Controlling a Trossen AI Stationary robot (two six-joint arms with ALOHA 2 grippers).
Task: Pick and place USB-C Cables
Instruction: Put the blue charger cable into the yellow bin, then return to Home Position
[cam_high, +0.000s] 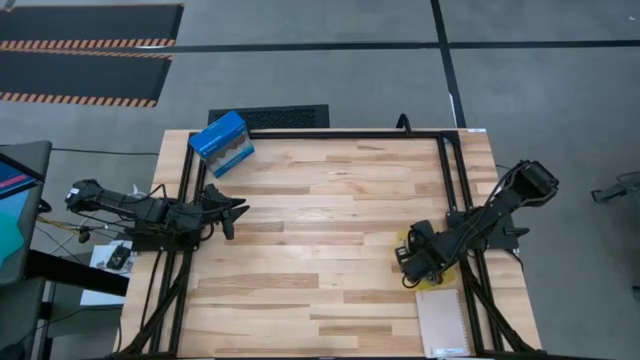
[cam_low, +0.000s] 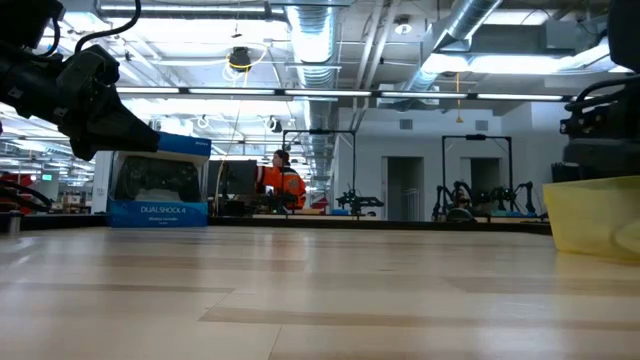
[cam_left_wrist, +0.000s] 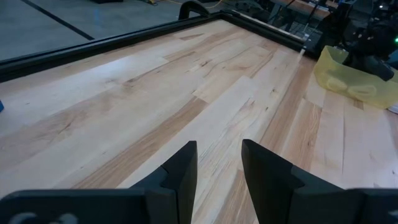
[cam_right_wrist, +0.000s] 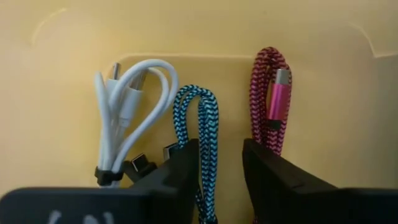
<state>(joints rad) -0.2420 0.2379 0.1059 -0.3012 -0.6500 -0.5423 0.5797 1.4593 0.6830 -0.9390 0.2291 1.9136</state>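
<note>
The right wrist view looks down into a yellow tray (cam_right_wrist: 56, 74) holding three looped cables side by side: white (cam_right_wrist: 127, 118), teal-blue (cam_right_wrist: 200, 124) and dark pink (cam_right_wrist: 270, 102). A dark plug (cam_right_wrist: 140, 165) shows by the white cable; the black cable itself I cannot make out. My right gripper (cam_right_wrist: 221, 171) is open just over the teal-blue cable, whose strands run under its one finger and into the gap. In the high view it (cam_high: 410, 262) hangs over the tray (cam_high: 403, 240). My left gripper (cam_high: 236, 210) is open above bare table at the left. My right gripper comes at the teal-blue cable from above, along its length; one strand (cam_right_wrist: 206, 163) lies right beside a finger (cam_right_wrist: 183, 168). I cannot tell whether they touch. The cable lies flat on the tray floor.
A blue game-controller box (cam_high: 222, 143) stands near the table's far left corner. A spiral notebook (cam_high: 442, 322) lies at the near right edge. A black frame (cam_high: 300, 132) runs along the far and side edges. Bare wood lies in the middle. A person in orange (cam_low: 285, 182) is far behind.
</note>
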